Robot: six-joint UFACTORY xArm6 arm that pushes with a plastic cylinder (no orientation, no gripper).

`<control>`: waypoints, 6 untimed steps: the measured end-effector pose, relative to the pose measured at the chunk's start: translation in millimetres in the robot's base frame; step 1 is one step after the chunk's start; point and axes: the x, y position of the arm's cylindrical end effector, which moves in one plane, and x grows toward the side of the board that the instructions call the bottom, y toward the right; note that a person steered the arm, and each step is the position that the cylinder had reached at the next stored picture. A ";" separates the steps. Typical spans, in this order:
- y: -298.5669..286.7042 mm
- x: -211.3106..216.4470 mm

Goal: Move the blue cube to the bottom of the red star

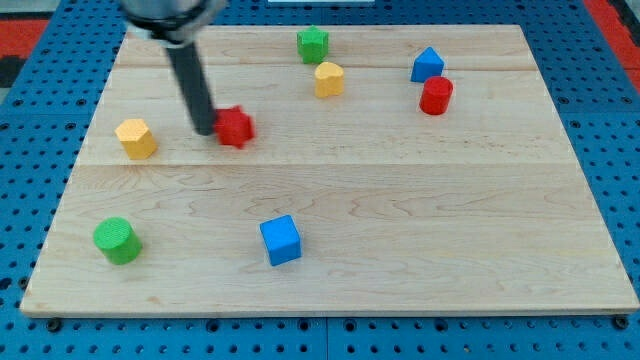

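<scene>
The blue cube (280, 240) sits on the wooden board near the view's bottom, a little left of centre. The red star (236, 127) lies toward the view's upper left, well above the cube. My tip (204, 130) is at the red star's left side, touching or almost touching it. The dark rod rises from the tip to the view's top left.
A yellow block (136, 138) lies left of the tip. A green cylinder (118, 240) is at the bottom left. A green star (312, 44), a yellow block (329, 79), a blue block (427, 65) and a red cylinder (436, 96) lie along the top.
</scene>
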 end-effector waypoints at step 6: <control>58.6 62.4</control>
